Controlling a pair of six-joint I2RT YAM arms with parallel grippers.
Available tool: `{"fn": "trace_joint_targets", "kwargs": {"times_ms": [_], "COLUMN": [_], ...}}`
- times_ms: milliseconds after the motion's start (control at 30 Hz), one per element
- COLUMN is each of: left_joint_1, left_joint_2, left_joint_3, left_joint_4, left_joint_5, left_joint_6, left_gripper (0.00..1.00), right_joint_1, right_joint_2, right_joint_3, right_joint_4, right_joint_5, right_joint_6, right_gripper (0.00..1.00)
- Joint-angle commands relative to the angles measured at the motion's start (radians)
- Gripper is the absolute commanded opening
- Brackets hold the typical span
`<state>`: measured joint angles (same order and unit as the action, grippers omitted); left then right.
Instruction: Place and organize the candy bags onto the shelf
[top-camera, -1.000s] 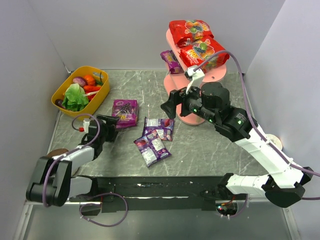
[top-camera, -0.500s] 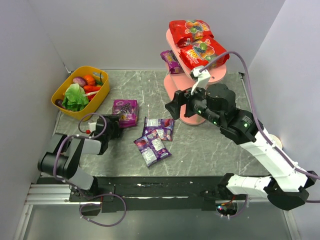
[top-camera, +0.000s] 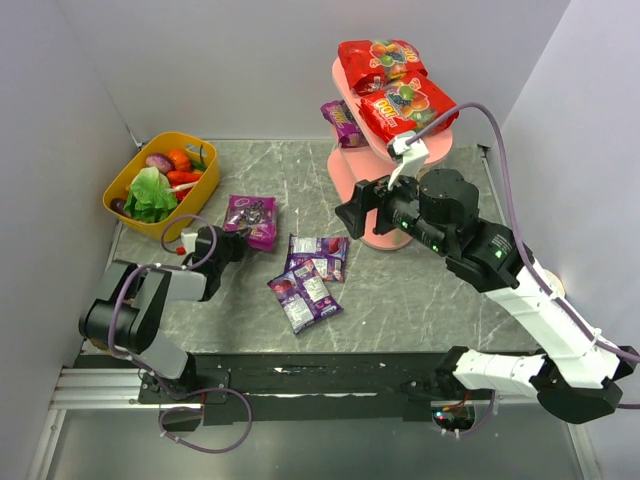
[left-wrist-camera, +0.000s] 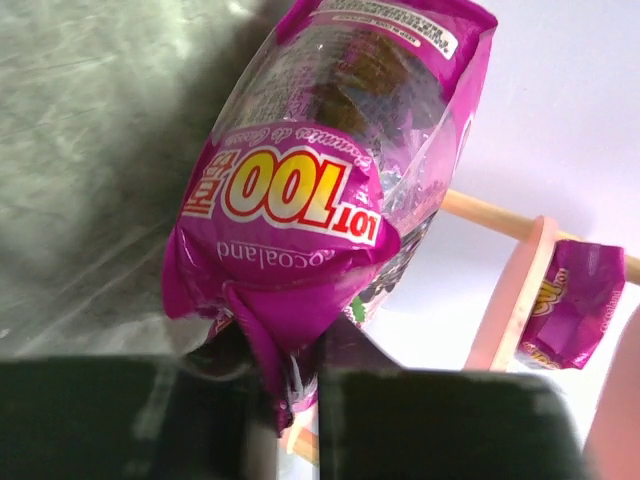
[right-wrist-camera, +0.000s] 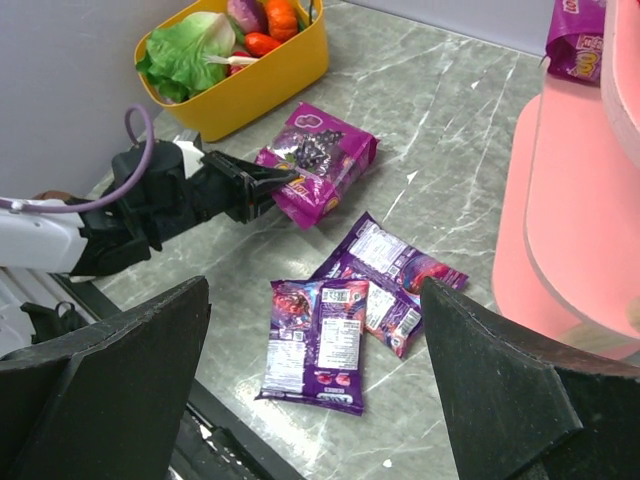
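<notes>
Purple candy bag (top-camera: 251, 219) lies on the grey table (top-camera: 420, 290), left of centre, between the yellow basket (top-camera: 205, 186) and two more purple bags (top-camera: 320, 252) (top-camera: 305, 295) that rest near the middle. Its printed face is up. Its long axis runs at an angle to the fingers holding it, from the near-left end out toward the back wall. The left gripper (left-wrist-camera: 290, 400) is clamped together on the seam at the near-left end. Whether that end is raised off the table cannot be told. The left arm is folded low, elbow at the near left, forearm reaching flat over the table toward the bag.

The pink shelf (top-camera: 345, 172) stands at the far right, carrying two red bags (top-camera: 380, 58) (top-camera: 405, 105) on its upper boards and one purple bag (top-camera: 342, 122) on a lower one. The right gripper (top-camera: 347, 215) hangs in front of the shelf, above the table, with its fingers wide apart and nothing between them.
</notes>
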<state>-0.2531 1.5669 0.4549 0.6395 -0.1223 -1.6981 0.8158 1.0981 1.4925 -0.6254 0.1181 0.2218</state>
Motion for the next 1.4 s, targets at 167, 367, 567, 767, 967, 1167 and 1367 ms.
{"fn": "trace_joint_targets", "kwargs": {"times_ms": [167,367,567,767,967,1167,1367], "left_joint_1": [0.043,0.084,0.089,0.087,0.068,0.008,-0.029], "left_joint_2": [-0.036,-0.008,0.007,-0.016,-0.062,-0.036,-0.002], "left_joint_3": [0.148,0.307,0.467,0.527,0.591,0.692,0.705], "left_joint_4": [-0.291,-0.311,-0.279,-0.219,-0.166,-0.107,0.035], "left_joint_5": [0.076,0.294,0.535,0.651,0.707,0.789,0.860], "left_joint_6": [0.225,0.357,0.403,0.356,0.328,0.307,0.201], "left_gripper": [0.01,0.01,0.01,0.01,0.01,0.01,0.01], "right_joint_1": [0.005,0.005,0.003,0.005,0.003,0.003,0.003], "right_joint_2": [-0.009,-0.001,0.002,-0.026,-0.056,-0.073,-0.087], "right_joint_3": [0.106,0.146,0.195,0.207,0.215,0.232,0.233], "right_joint_4": [0.004,0.000,-0.020,-0.017,-0.022,-0.030,-0.036], "right_joint_5": [0.061,0.074,0.098,0.121,0.149,0.175,0.189], "right_joint_6": [-0.032,-0.033,-0.022,-0.016,-0.015,-0.029,-0.038], "right_gripper": [0.93,0.93,0.93,0.94,0.94,0.95,0.95]}}
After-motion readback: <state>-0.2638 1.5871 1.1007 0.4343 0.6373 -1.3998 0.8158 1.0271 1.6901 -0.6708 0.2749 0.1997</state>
